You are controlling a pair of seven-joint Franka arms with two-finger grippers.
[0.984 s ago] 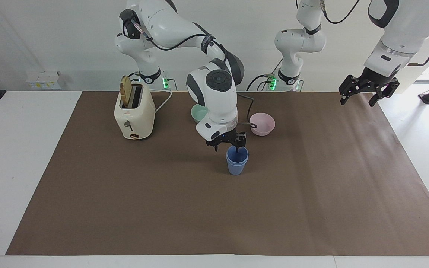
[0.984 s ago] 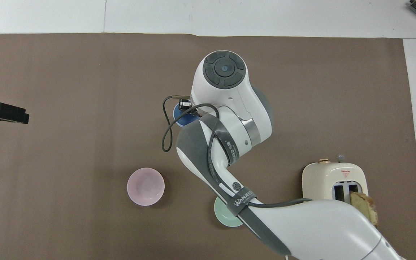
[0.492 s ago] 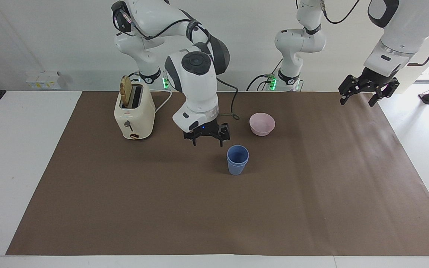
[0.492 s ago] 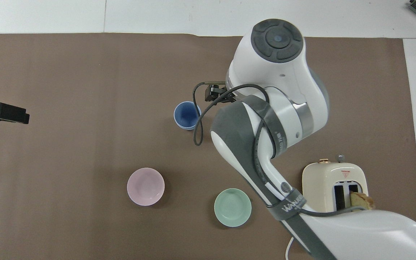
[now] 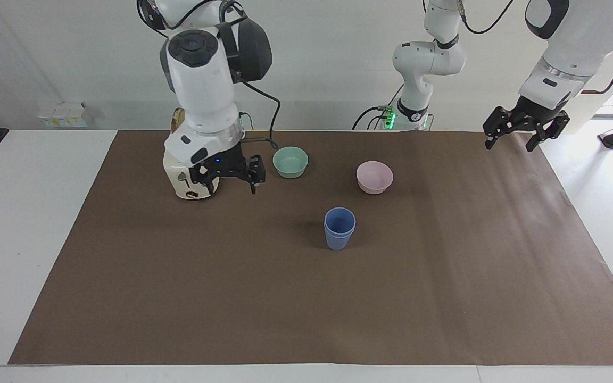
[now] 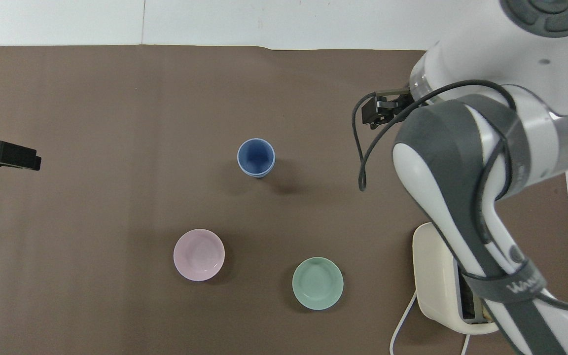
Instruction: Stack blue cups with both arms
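While the blue cups [image 5: 339, 229] sit nested, the open right hand [image 5: 229, 178] hangs well apart.

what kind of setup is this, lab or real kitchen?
Most likely a robot lab bench staged with kitchenware: two white arms bolted at a table's edge, brown paper covering the top, and just a toaster, two bowls and stacked blue cups as props.

Matte periwinkle-blue tapered cups [image 5: 339, 229], nested, on plain brown paper mat [image 5: 445, 298]; mint-green bowl [image 5: 290, 161], pale pink bowl [image 5: 374, 177], cream toaster [image 5: 183, 175].
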